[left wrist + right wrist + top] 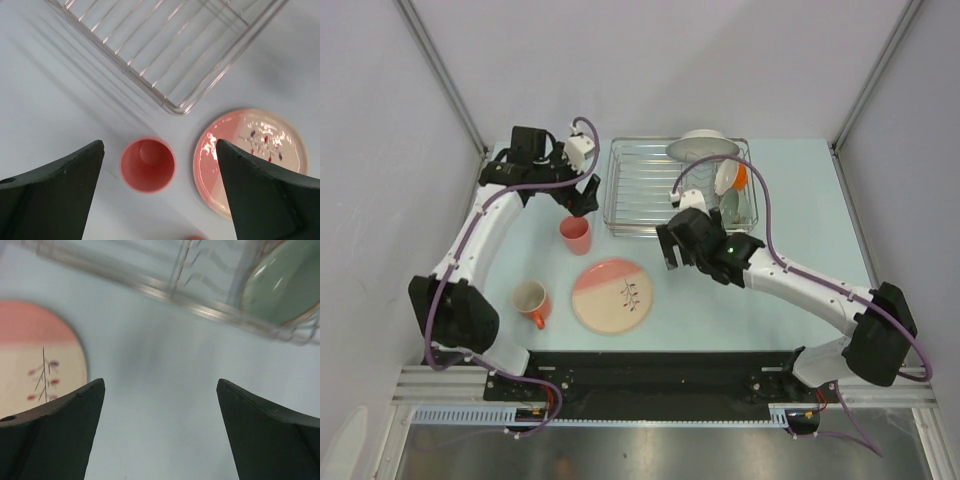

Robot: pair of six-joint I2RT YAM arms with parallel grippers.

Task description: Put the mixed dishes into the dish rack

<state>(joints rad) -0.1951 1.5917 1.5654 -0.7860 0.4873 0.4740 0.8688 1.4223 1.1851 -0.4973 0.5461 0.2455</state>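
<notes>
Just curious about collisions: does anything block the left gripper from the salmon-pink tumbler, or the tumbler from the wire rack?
Nothing visible does. The open left gripper hangs right above the upright salmon-pink tumbler, and only bare pale table separates it from a corner of the silvery wire dish rack.

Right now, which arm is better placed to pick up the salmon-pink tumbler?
Left. The left claw hangs open right over the tumbler, which stands upright between its fingers in the left wrist view. The right claw, also open, faces bare table beside the dish rack.
</notes>
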